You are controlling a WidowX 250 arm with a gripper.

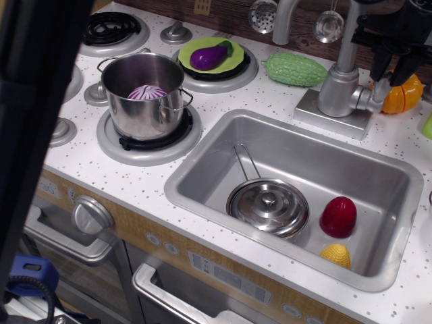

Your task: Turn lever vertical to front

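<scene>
The lever (382, 90) is a short silver-grey paddle standing upright, joined by a stubby arm to the right side of the tap's round body (337, 91). My black gripper (390, 70) hangs over it at the top right. Its two fingers (376, 62) stand apart, one on each side of the paddle's upper end, which they hide. I cannot tell if either finger touches the paddle. The tall tap spout (287, 13) curves up out of view.
The sink basin (223, 152) holds a lidded pan (268, 204), a red piece (338, 216) and a yellow piece (335, 255). An orange pumpkin toy (403, 93) sits right behind the lever, and a green gourd (294, 69) lies left of the tap. A pot (144, 94) stands on a burner.
</scene>
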